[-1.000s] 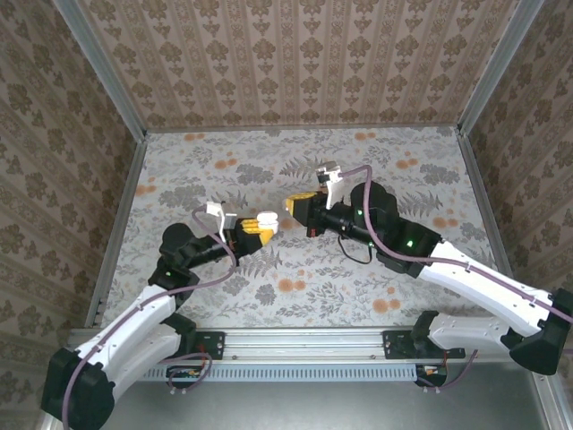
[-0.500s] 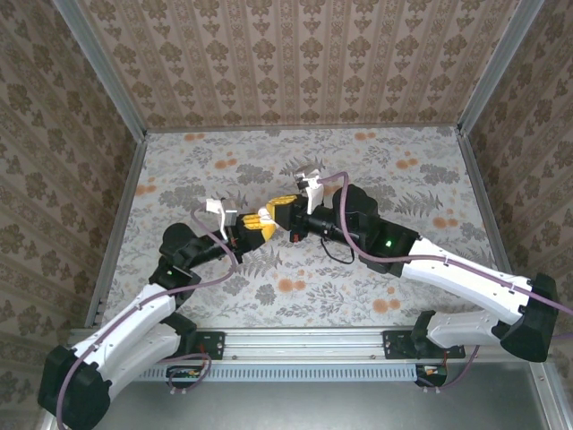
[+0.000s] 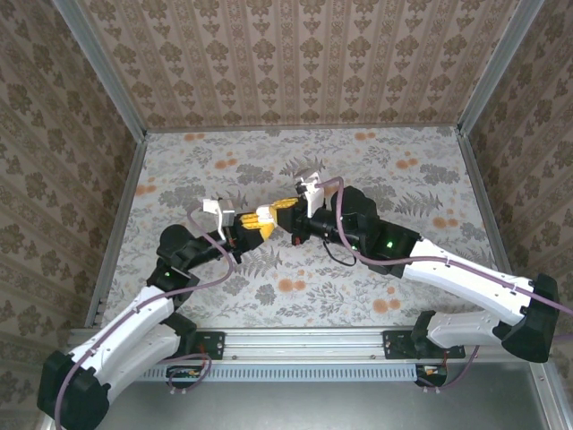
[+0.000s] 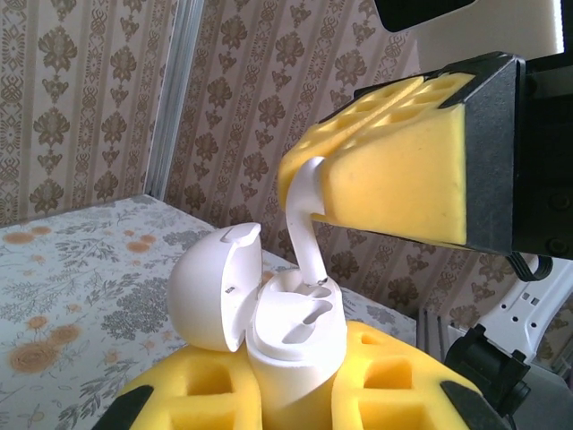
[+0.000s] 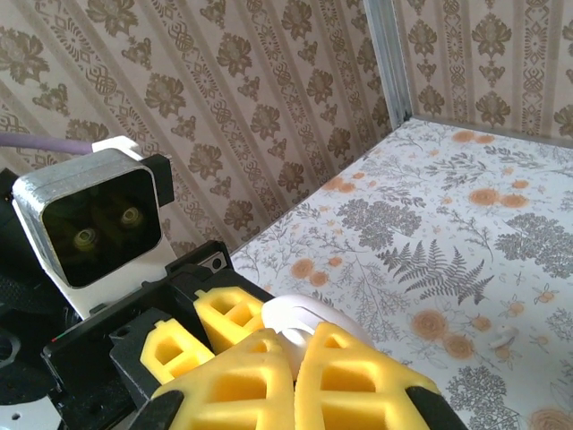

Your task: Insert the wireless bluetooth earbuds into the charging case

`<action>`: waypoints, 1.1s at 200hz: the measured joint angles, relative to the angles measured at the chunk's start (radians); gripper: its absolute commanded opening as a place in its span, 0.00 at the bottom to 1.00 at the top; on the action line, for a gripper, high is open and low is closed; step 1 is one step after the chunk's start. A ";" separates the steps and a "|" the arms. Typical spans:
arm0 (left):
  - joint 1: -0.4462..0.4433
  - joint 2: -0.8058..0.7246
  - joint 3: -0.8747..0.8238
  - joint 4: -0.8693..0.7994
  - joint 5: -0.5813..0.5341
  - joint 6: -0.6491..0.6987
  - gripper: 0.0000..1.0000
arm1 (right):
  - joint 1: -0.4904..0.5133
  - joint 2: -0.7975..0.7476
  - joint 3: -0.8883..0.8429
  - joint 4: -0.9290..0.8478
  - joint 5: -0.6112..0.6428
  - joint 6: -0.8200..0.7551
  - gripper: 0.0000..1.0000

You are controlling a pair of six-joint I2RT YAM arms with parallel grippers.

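The right pincer (image 4: 358,152) is pressed together on the head of a white earbud (image 4: 303,219), whose stem hangs down from the yellow foam pads (image 4: 403,170) with its tip at one slot of the charging case (image 4: 291,345), in the centre of the left wrist view. The case is held upright, pinched between the yellow pads of the left pincer (image 4: 295,399) at the bottom edge of that frame, with its rounded lid (image 4: 215,287) hinged open toward the left. The neighbouring slot of the case is seen empty. In the overhead view the two pincers, left (image 3: 253,230) and right (image 3: 285,208), are met tip to tip just left of centre, above the floral table (image 3: 403,170), with the white case (image 3: 266,216) between them. In the right wrist view the closed pads of the right pincer (image 5: 286,363) are seen at the bottom, the white case (image 5: 304,321) just behind them, and what appears to be a second earbud (image 5: 503,336) is seen lying on the table at the lower right. The scene is enclosed by patterned walls (image 3: 295,63).
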 measured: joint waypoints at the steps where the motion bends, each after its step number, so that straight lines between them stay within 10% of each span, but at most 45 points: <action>1: 0.000 0.000 0.000 0.000 0.000 0.000 0.00 | 0.000 0.000 0.000 0.000 0.000 0.000 0.01; 220: -0.003 -0.004 0.005 -0.071 -0.002 0.007 0.00 | 0.018 0.021 0.019 -0.117 -0.039 -0.111 0.06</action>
